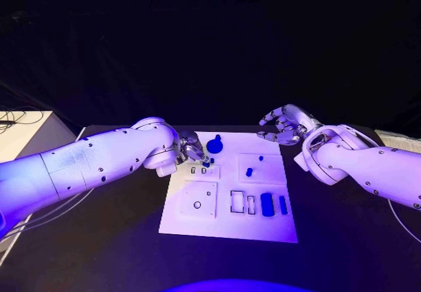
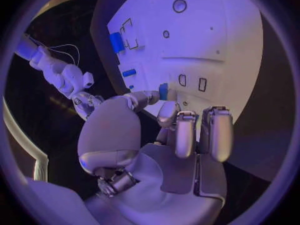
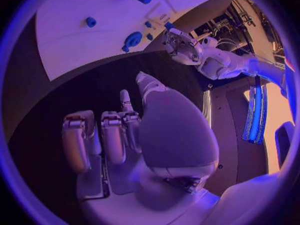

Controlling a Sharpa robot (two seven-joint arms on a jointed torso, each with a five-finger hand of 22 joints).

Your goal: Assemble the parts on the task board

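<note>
The white task board [image 1: 228, 216] lies mid-table. My left hand [image 1: 191, 151] hovers over its far left part and pinches a small blue part [image 1: 206, 163] between thumb and a finger, just above two small rectangular slots [image 1: 198, 170]; the pinch shows in the left wrist view [image 2: 163, 91]. My right hand [image 1: 282, 128] hangs beyond the board's far right corner, fingers loosely bent with nothing in them [image 3: 119, 135]. A round blue part [image 1: 214, 145] sits at the far edge, two small blue parts [image 1: 249, 172] stand mid-board, and a thick blue block [image 1: 266, 204] and a slim one [image 1: 283, 205] lie near the right.
A white raised plate [image 1: 200, 201] with a round hole sits on the board's near left. Empty rectangular outlines [image 1: 238, 201] lie beside the thick block. A pale box [image 1: 22, 131] with cables stands off the table's left. The black table [image 1: 351, 243] surrounds the board.
</note>
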